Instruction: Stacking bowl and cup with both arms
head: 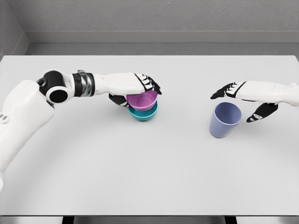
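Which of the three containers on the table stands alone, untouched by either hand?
The lavender cup, at the right. The pink bowl is held just above the teal bowl by the left hand; the right hand hovers open beside the cup.

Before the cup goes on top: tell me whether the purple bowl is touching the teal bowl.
Not touching yet. The head view shows the purple bowl held over the teal bowl, not yet settled into it.
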